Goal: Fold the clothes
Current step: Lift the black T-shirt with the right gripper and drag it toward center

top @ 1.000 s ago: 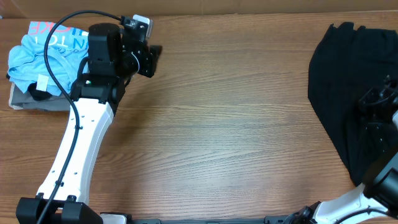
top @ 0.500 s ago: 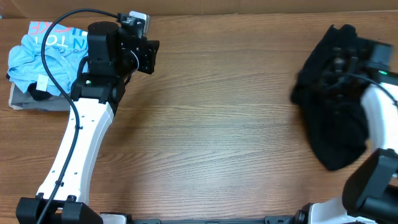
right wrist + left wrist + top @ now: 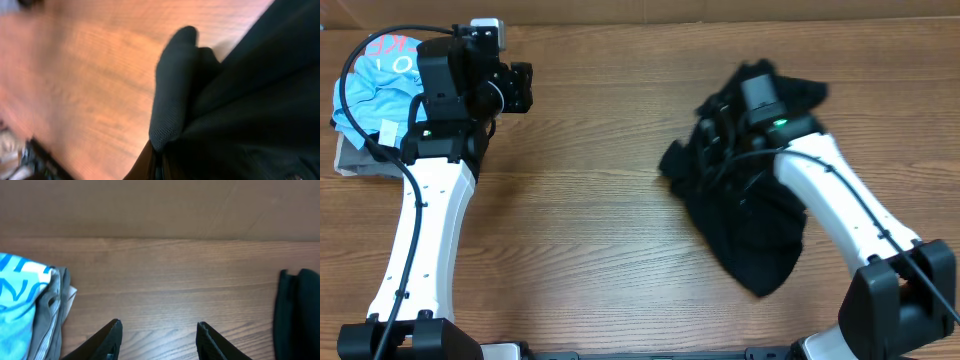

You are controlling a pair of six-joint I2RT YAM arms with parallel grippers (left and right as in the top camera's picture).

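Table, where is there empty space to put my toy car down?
The big bare patch of table lies in the middle, between the left gripper and the black garment. The far strip by the cardboard wall is bare too. It is crowded at the left corner, with the blue T-shirt, and on the right, where the garment lies.

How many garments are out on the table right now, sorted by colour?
black garment: 1
light blue T-shirt: 1
grey garment, under the T-shirt: 1
Total: 3
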